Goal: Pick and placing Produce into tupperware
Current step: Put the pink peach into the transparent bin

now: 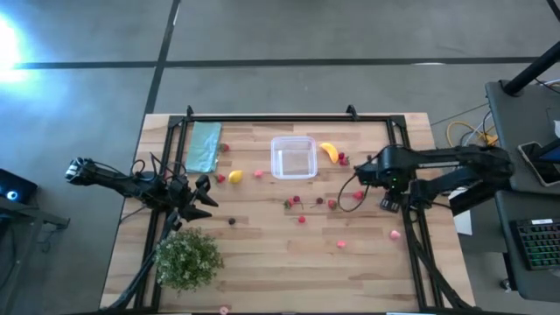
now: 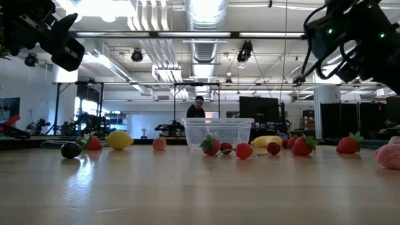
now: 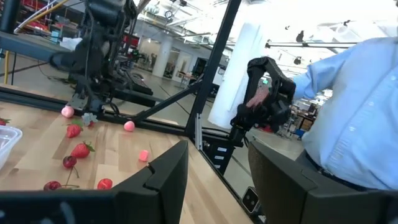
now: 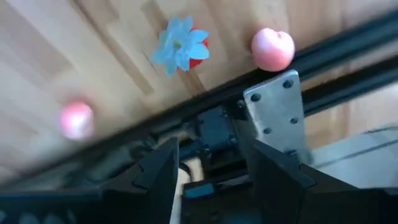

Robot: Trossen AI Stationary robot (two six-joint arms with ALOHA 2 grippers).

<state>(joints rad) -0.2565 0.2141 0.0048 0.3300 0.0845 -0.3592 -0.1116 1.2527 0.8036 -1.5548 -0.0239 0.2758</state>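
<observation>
While both arms hang above the desk, nothing is carried by either.
Left gripper (image 1: 206,194): near the desk's left edge, just above the leafy bush (image 1: 187,259); fingers (image 3: 163,180) parted with only air between them, grasping nothing.
Right gripper (image 1: 360,171): near the right edge, raised over the boards; its fingers (image 4: 160,171) stand apart, empty, over the black frame rail (image 4: 214,124).
Tupperware (image 1: 293,157): clear box toward the far edge, about midway along it, upright; I cannot tell if anything lies inside.
Banana (image 1: 328,150): just right of the box.
Lemon (image 1: 234,176): left of the box, with red pieces near it.
Dark piece (image 1: 232,220): on bare wood, toward the left gripper.
Red berries (image 1: 296,202): scattered in front of the box, nearer the middle.
Pink pieces (image 1: 395,234): toward the right edge.
Teal cloth (image 1: 204,146): flat at the far left corner.
Person (image 3: 354,118): a light blue sleeve shows beyond the desk.
</observation>
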